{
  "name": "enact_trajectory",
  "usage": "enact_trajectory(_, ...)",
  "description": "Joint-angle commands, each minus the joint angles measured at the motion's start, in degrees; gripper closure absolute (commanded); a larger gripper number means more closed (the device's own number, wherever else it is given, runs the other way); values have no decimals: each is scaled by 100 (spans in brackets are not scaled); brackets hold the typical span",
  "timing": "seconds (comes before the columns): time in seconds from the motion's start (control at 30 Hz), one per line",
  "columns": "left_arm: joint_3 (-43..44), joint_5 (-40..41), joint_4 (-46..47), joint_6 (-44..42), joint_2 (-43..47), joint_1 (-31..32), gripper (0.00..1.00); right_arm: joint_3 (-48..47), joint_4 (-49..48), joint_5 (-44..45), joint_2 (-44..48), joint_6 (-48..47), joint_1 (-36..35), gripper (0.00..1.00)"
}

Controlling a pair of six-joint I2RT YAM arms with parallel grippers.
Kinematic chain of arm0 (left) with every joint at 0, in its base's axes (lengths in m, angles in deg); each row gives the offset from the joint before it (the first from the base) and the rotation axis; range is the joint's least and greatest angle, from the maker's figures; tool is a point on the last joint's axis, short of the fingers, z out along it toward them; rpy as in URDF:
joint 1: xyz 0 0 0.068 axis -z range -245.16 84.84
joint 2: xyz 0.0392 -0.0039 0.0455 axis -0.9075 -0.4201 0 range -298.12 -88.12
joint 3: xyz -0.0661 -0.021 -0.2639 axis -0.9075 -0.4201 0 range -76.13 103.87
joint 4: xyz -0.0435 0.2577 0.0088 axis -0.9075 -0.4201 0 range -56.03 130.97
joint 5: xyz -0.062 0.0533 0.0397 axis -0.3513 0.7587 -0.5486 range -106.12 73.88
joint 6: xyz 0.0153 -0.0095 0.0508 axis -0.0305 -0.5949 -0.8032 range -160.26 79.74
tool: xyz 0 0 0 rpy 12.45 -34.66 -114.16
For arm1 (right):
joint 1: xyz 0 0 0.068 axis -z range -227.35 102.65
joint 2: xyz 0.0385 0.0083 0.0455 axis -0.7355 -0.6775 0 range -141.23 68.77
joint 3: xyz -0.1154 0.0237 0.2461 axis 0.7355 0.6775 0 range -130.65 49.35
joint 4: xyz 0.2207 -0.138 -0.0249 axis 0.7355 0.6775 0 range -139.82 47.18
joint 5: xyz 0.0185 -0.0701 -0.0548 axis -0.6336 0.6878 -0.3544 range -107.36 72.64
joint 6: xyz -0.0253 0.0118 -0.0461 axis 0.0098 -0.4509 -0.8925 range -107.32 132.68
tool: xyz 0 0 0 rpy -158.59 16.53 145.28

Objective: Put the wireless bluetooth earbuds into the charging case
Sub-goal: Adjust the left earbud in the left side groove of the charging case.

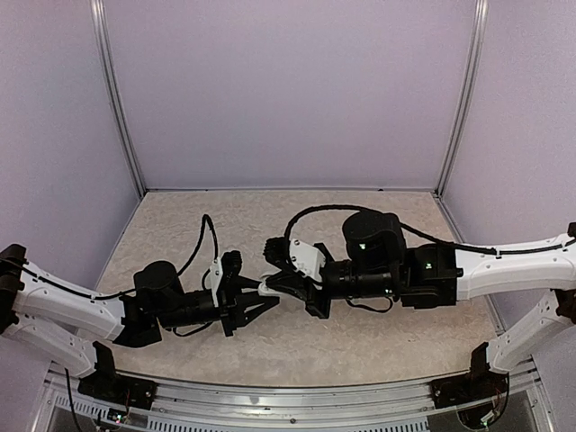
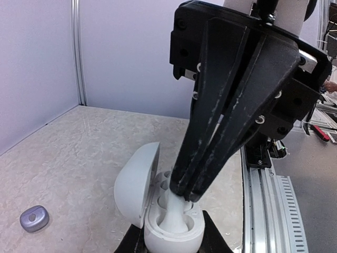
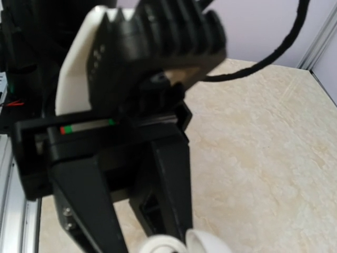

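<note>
A white charging case (image 2: 174, 232) stands with its lid (image 2: 134, 182) swung open to the left. My left gripper (image 2: 174, 241) is shut on its base, one black finger (image 2: 131, 243) on each side. From above, my right gripper (image 2: 187, 196) comes down with its fingers pressed together on the stem of a cream-white earbud (image 2: 172, 215), whose bulb sits in the case's near well. The top view shows the left gripper (image 1: 255, 301) and right gripper (image 1: 275, 284) meeting at the case (image 1: 267, 289) mid-table. The right wrist view catches only the case rim (image 3: 163, 245) and lid (image 3: 210, 245).
A small grey pebble-shaped piece (image 2: 34, 219) lies on the beige table (image 2: 79, 153) to the left of the case. A metal rail (image 2: 263, 211) runs along the table's near edge. Lilac walls (image 1: 288, 90) close in the back and sides.
</note>
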Motion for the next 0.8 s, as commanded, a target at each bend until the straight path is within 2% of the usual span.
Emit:
enact_trajectory(0.0, 76, -27, 260, -185, 75, 64, 97, -32, 67, -160, -128, 146, 86, 98)
enact_trajectory(0.17, 63, -2, 234, -201, 166, 26, 97, 18, 150, -507, -156, 140, 86, 99)
enact_trajectory(0.43, 94, -48, 230, -177, 92, 34, 97, -68, 235, -473, 137, 80, 86, 90)
enact_trajectory(0.53, 105, -46, 214, -177, 87, 34, 97, -102, 202, -431, 358, 59, 86, 81)
enact_trajectory(0.77, 139, -111, 221, -164, 55, 37, 97, -100, 181, -485, 730, 86, 249, 48)
